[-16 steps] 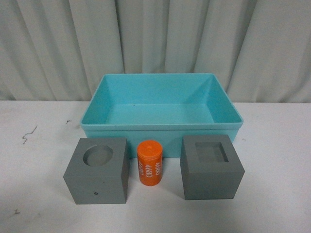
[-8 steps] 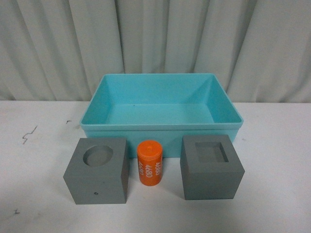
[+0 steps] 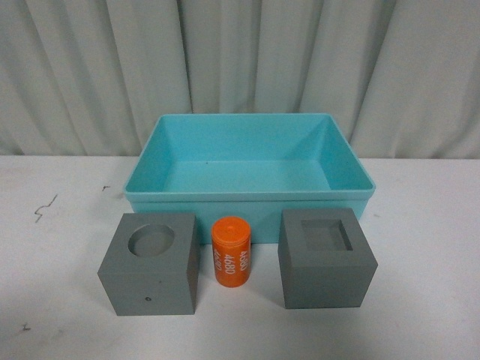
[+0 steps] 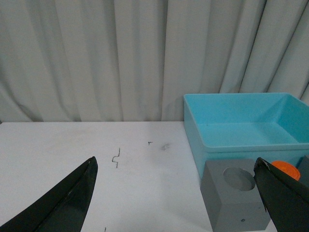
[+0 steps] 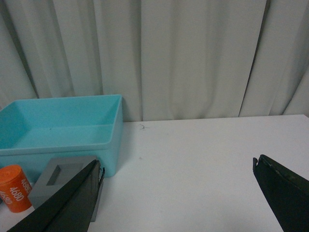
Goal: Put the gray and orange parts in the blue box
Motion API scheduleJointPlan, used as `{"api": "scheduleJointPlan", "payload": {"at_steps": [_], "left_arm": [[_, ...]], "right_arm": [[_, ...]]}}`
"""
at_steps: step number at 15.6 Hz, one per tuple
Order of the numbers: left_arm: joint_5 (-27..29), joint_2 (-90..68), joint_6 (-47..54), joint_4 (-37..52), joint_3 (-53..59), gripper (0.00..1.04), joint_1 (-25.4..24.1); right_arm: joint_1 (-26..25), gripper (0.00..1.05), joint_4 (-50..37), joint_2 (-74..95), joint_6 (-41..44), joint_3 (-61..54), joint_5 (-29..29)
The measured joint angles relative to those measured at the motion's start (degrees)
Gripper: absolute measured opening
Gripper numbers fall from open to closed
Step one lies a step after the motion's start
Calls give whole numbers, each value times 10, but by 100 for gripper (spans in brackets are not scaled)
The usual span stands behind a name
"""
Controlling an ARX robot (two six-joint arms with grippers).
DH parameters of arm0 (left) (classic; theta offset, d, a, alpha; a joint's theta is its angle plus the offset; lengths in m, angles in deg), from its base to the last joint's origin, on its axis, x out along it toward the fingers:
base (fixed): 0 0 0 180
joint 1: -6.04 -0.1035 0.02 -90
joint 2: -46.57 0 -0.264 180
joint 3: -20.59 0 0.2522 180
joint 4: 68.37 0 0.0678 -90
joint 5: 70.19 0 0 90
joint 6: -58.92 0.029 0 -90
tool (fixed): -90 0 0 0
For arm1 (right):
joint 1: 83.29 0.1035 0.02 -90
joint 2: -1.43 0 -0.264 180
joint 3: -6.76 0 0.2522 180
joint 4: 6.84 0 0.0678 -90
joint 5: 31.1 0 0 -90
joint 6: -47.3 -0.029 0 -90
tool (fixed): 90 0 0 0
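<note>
At six o'clock from the turquoise plastic bin (image 3: 247,206), we judge the orange cylinder (image 3: 232,253) light; our wide-open right gripper (image 5: 176,162) should pinch its sides.

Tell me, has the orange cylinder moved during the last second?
No. In the front view the orange cylinder stands upright at the same spot as before, judged against the front wall of the blue box.

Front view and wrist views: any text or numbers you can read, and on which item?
"4680": white digits running up the side of the orange cylinder.
A second row of digits beside it on the cylinder: curved away, too blurred to read for sure.
Round-recess gray cube, square-recess gray cube, blue box: no text.
</note>
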Motion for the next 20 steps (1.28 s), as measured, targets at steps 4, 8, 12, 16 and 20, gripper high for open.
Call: {"api": "scheduleJointPlan", "payload": {"at_steps": [4,8,12,16,20], "left_arm": [[0,0,0,0,0,98,0],[0,0,0,0,0,98,0],[0,0,0,0,0,98,0],[0,0,0,0,0,98,0],[0,0,0,0,0,98,0]], "right_arm": [[0,98,0,0,0,0,0],[0,98,0,0,0,0,0],[0,98,0,0,0,0,0],[0,98,0,0,0,0,0],[0,98,0,0,0,0,0]]}}
